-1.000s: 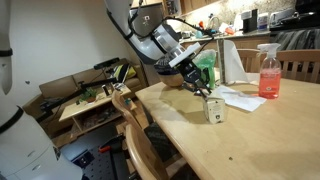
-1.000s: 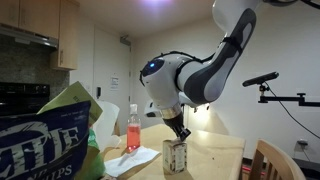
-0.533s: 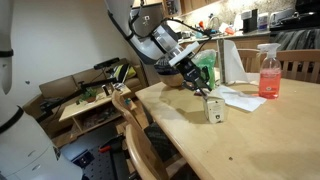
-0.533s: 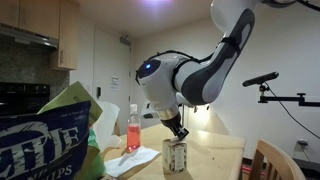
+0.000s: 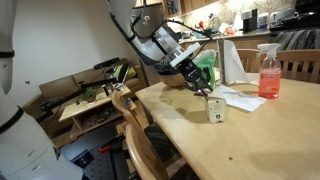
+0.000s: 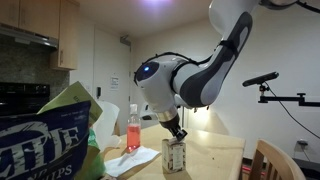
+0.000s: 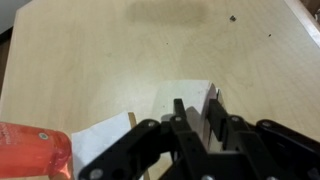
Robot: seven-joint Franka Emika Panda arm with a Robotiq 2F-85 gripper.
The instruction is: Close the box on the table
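Both exterior views: seeing the box (image 5: 215, 110) upright on the surface (image 5: 250, 148), a bit in from its edge, with the tool (image 6: 178, 137) right atop the flaps. Wrist view: narrowly parted over the box top, can't tell if pinching anything. Probably light, thin, tippy cardboard, so better nudging flaps down gently than squeezing walls.

A home, with a dining area opening onto a kitchen: a wooden table (image 5: 250, 140) with wooden chairs (image 5: 135, 125), wall cabinets (image 6: 68, 35) over what looks like a range hood (image 6: 25, 38), a cluttered counter (image 5: 240, 18) behind, and a chip bag (image 6: 45, 135) up front.
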